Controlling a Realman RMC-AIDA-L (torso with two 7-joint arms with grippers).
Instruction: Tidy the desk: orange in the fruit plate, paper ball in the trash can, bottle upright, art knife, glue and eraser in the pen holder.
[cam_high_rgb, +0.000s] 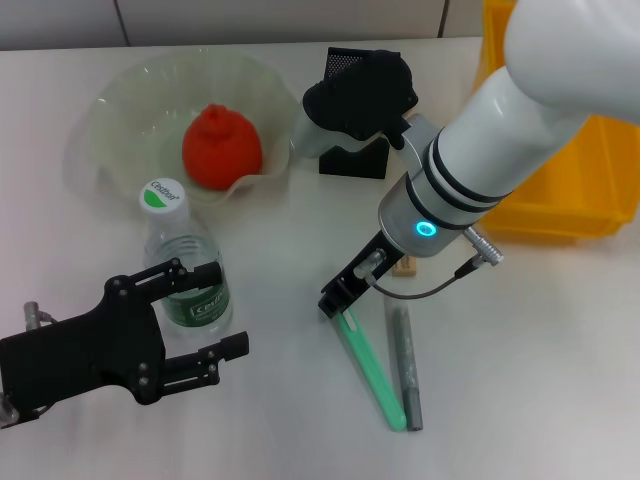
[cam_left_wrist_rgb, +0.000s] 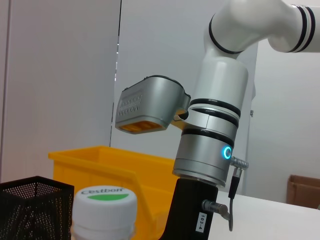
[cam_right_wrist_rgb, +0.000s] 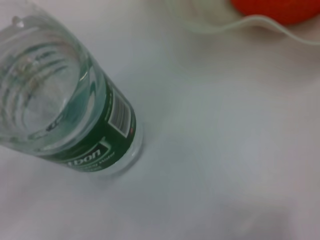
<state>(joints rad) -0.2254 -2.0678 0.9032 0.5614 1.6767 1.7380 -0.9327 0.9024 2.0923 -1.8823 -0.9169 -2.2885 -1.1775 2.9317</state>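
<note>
The fruit plate (cam_high_rgb: 110, 110), a clear wavy-rimmed bowl at the far left of the desk, held the orange (cam_high_rgb: 221, 147). Just beside its right rim stood the black mesh pen holder (cam_high_rgb: 352, 150), largely hidden in the head view behind the right arm's dark wrist housing, so its contents could not be told. A yellow bin (cam_high_rgb: 580, 190) sat at the far right (most of it covered by the white arm).

The bottle (cam_high_rgb: 185, 270) stood upright in front of the plate, white cap with a green patch on top. The left gripper (cam_high_rgb: 214, 312) had its fingers spread apart on either side of the bottle's green label, not clearly pressing it.

The right gripper (cam_high_rgb: 334, 300) hung low over the middle of the desk; whether its fingers were open could not be told. Just beside it lay a green art knife (cam_high_rgb: 375, 372) and a grey glue stick (cam_high_rgb: 405, 365), side by side. A small tan eraser (cam_high_rgb: 404, 266) peeked out under the arm.
</note>
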